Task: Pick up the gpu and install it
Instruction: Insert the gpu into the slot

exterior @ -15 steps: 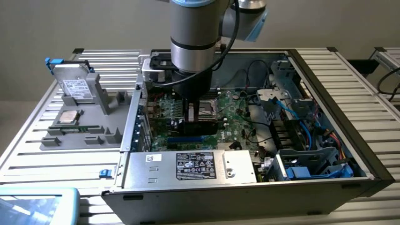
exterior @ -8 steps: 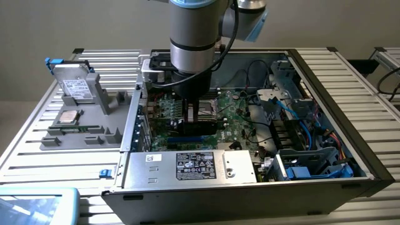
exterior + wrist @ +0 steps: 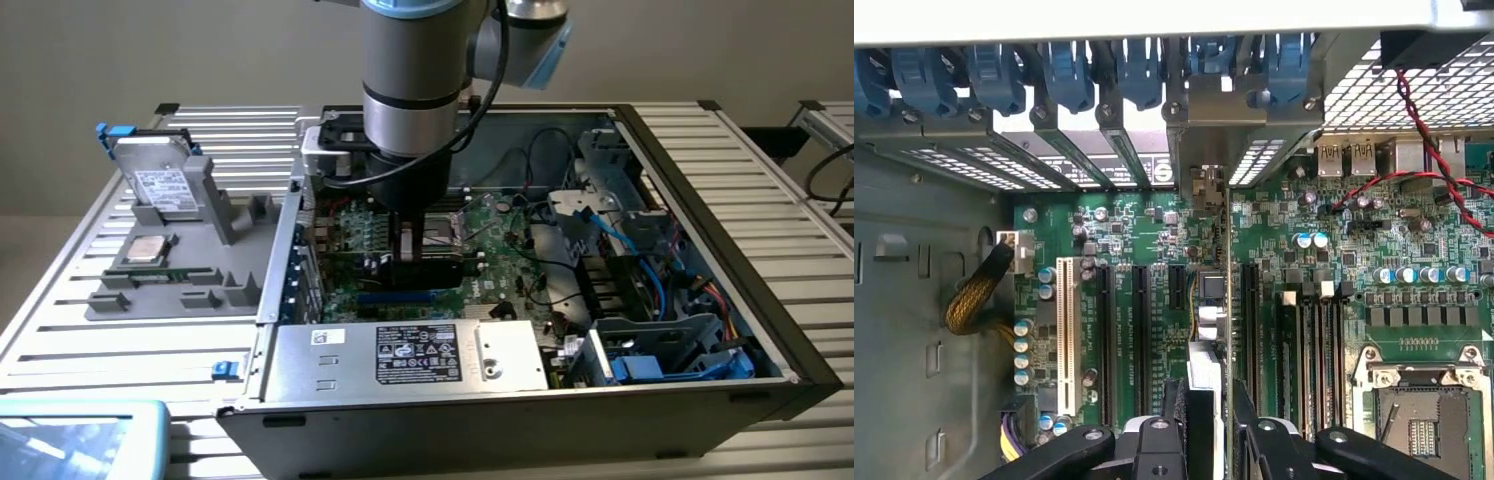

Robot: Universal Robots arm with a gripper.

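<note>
The gpu (image 3: 1206, 325) stands on edge between my fingers, its silver end bracket (image 3: 1204, 185) up against the case's rear slot openings. It runs along the green motherboard (image 3: 1134, 230), between the black expansion slots (image 3: 1139, 330) and the memory slots (image 3: 1304, 340). Whether its edge sits in a slot I cannot tell. My gripper (image 3: 1209, 400) is shut on the card, one black finger (image 3: 1174, 405) on each face. In the exterior view the gripper (image 3: 424, 248) reaches down inside the open computer case (image 3: 694, 200), with the gpu's black block (image 3: 430, 272) just below it.
A white slot (image 3: 1065, 330) and a braided yellow cable (image 3: 974, 300) lie beside the card. Red and black wires (image 3: 1414, 130) cross near the rear ports. The power supply (image 3: 400, 355) lies along the case's near edge in the exterior view. A grey fixture (image 3: 174, 290) at the exterior view's left holds a hard drive (image 3: 163, 185).
</note>
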